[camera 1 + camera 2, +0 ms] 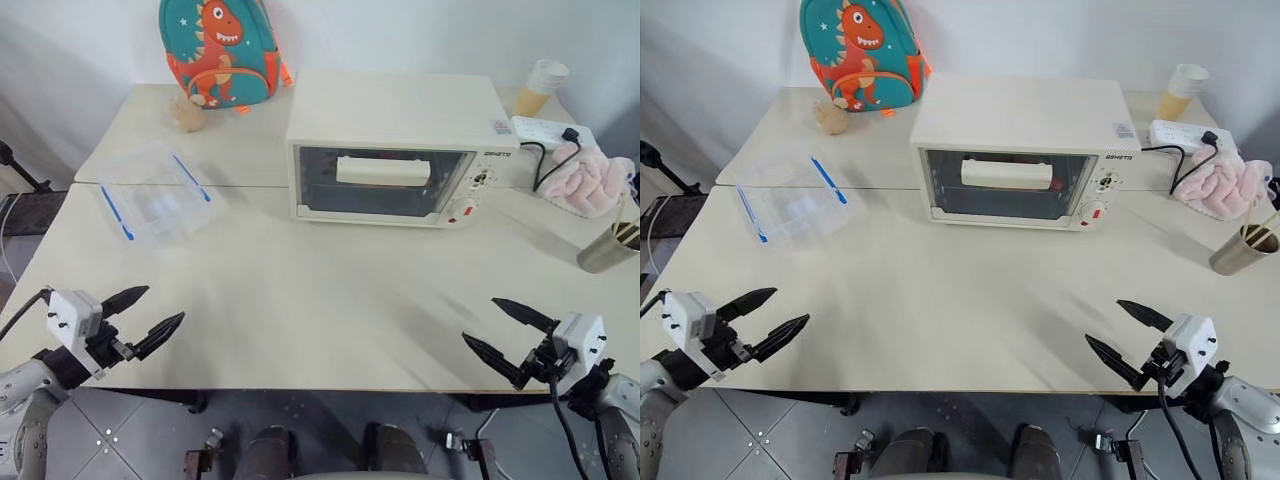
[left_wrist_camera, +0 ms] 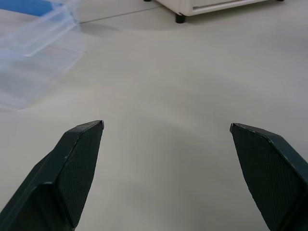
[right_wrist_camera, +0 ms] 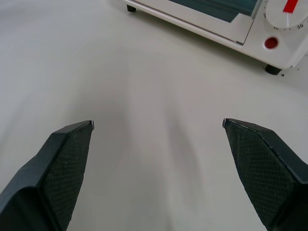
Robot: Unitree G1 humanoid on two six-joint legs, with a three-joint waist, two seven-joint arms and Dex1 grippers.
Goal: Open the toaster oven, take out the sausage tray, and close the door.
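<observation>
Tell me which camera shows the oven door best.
Either eye view: the whole door shows there, shut, with its bar handle across the glass. The right wrist view catches only its lower corner beside the red button; the left wrist view, just the oven's bottom edge.

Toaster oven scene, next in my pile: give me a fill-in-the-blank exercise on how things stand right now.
1. The dark glass door of the boxy cream-white toaster oven is ____.
2. Both black two-fingered grippers, left gripper and right gripper, are ____ and hold nothing.
3. The clear plastic container with blue clips lies on the oven's ____ side.

Missing words: shut; open; left
</observation>
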